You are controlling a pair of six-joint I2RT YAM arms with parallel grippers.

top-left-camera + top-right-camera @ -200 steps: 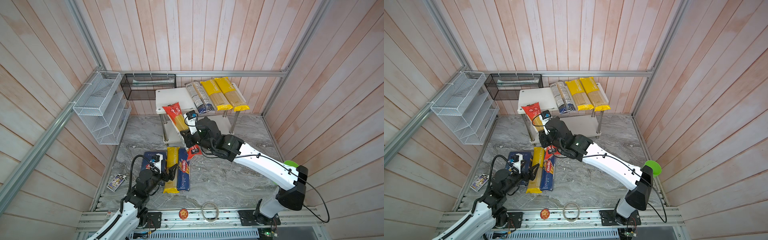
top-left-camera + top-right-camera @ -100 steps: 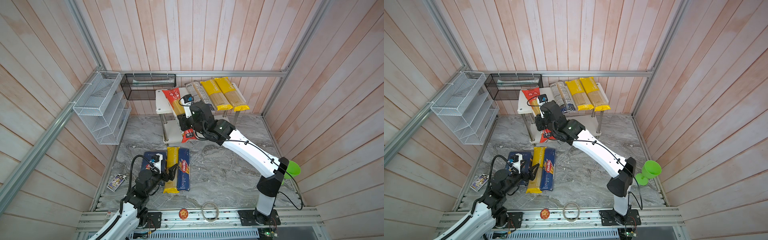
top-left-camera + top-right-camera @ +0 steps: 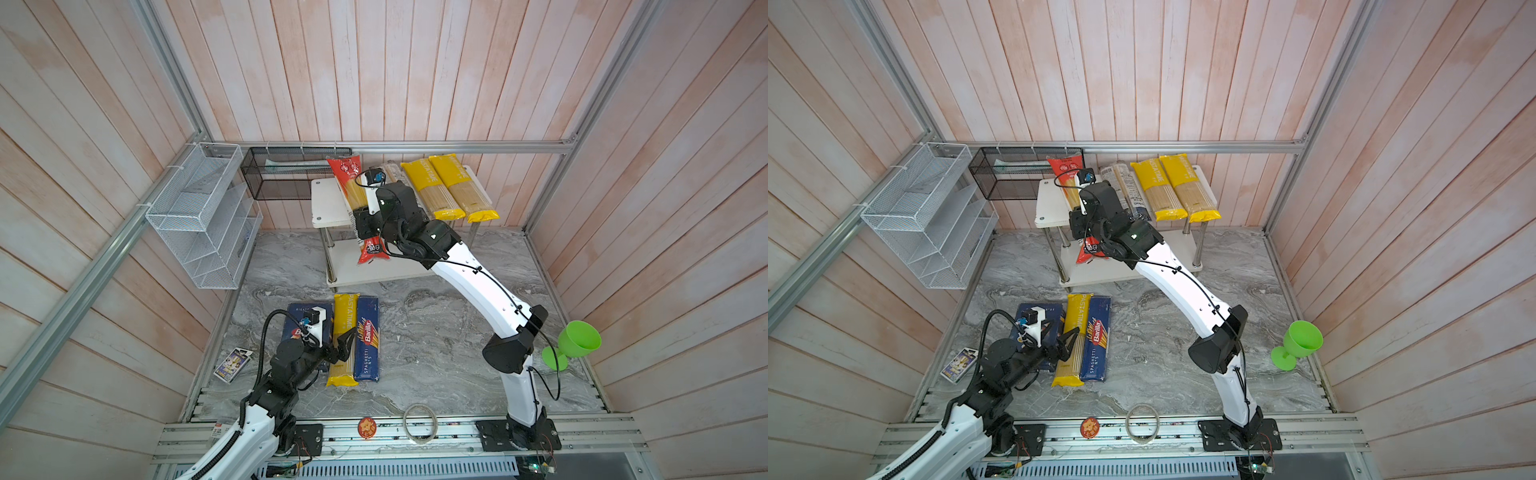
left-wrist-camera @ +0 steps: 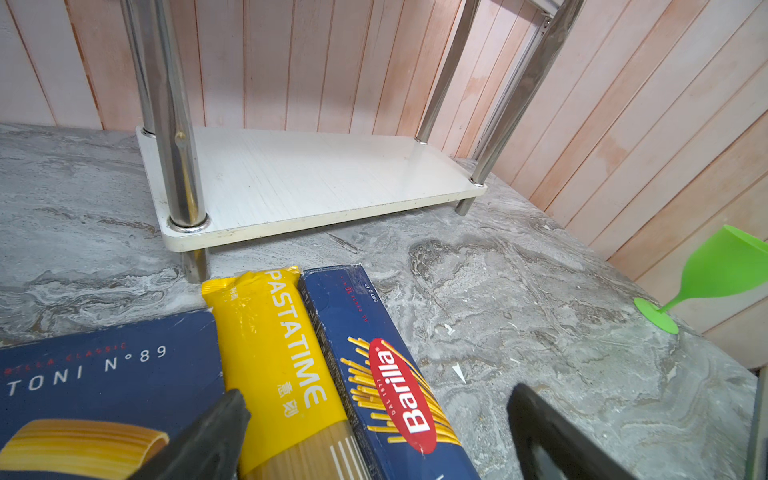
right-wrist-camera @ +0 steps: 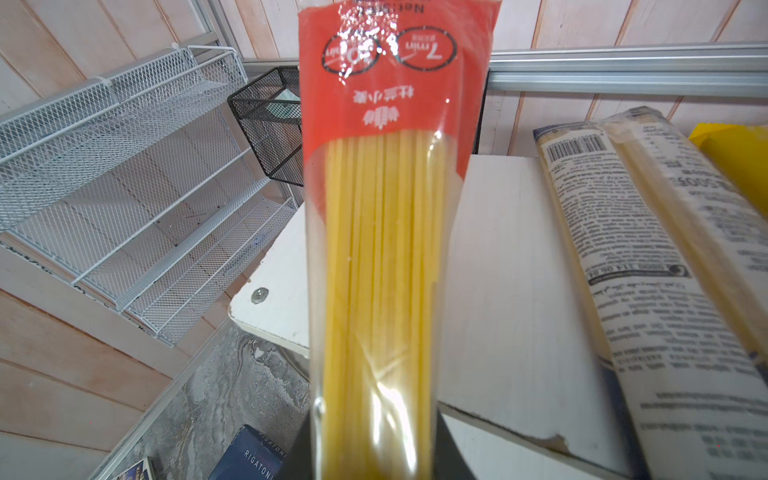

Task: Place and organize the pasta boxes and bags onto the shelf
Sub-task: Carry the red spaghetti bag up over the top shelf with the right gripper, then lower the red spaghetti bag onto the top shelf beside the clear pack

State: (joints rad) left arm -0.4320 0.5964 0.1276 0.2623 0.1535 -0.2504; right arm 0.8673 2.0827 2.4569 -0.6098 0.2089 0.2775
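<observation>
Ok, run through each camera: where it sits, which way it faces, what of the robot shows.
Top views: high above the front rail, looking down on the table, shelf and both arms.
Left wrist: low over the table, facing the shelf's lower board past the yellow bag and spaghetti box; open left gripper shows.
Right wrist: above the shelf's top board, looking along the red bag; the right gripper, shut on it, barely shows.
Shared: both wrist views catch the rigatoni box.

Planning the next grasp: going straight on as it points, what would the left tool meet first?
Either the yellow bag, with the spaghetti box beside it, or the shelf's lower part beyond: both packages lie just ahead of the open left tool, but its height above them is unclear, so which it would meet first can't be told.
</observation>
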